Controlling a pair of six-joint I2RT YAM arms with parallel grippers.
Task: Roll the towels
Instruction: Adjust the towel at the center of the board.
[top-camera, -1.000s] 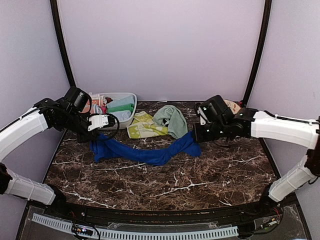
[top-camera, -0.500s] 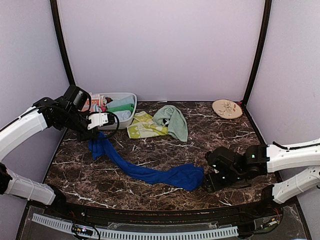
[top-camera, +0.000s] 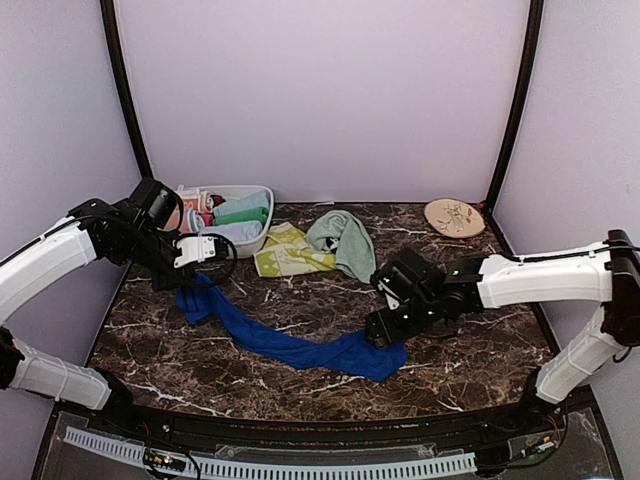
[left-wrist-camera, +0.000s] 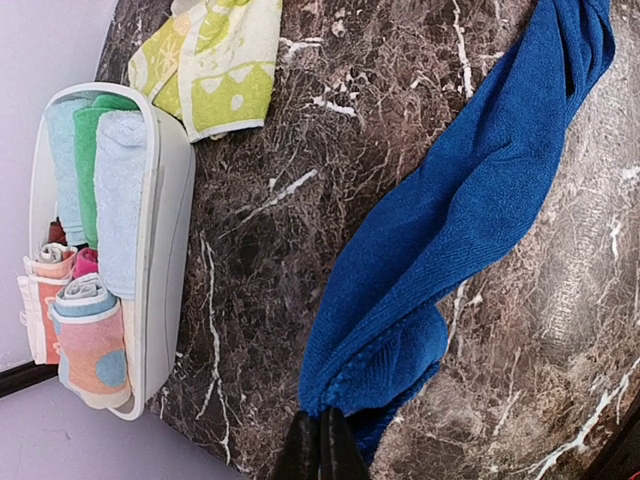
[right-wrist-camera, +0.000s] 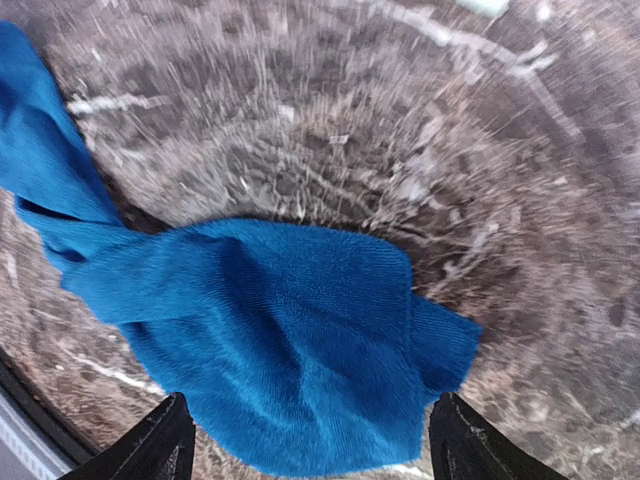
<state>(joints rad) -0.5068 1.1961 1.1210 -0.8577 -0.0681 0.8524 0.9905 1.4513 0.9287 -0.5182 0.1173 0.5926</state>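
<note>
A long royal blue towel (top-camera: 290, 345) lies in a diagonal strip on the dark marble table (top-camera: 470, 350). My left gripper (top-camera: 192, 283) (left-wrist-camera: 320, 428) is shut on its far left end, the cloth (left-wrist-camera: 470, 200) bunched at the fingertips. The towel's near right end (right-wrist-camera: 290, 330) lies flat under my right gripper (top-camera: 386, 328) (right-wrist-camera: 315, 450), which hovers over it, open, touching nothing. At the back lie a pale mint towel (top-camera: 345, 238) and a yellow-green patterned towel (top-camera: 285, 252) (left-wrist-camera: 215, 60).
A white basket (top-camera: 262, 210) (left-wrist-camera: 170, 230) with several rolled cloths stands at the back left, close to my left arm. A round beige patterned plate (top-camera: 454, 216) sits at the back right corner. Purple walls enclose the table.
My right gripper dragged the blue towel's right end toward the near edge, opened and let it go. It now hovers over that end. The left gripper kept its grip.
</note>
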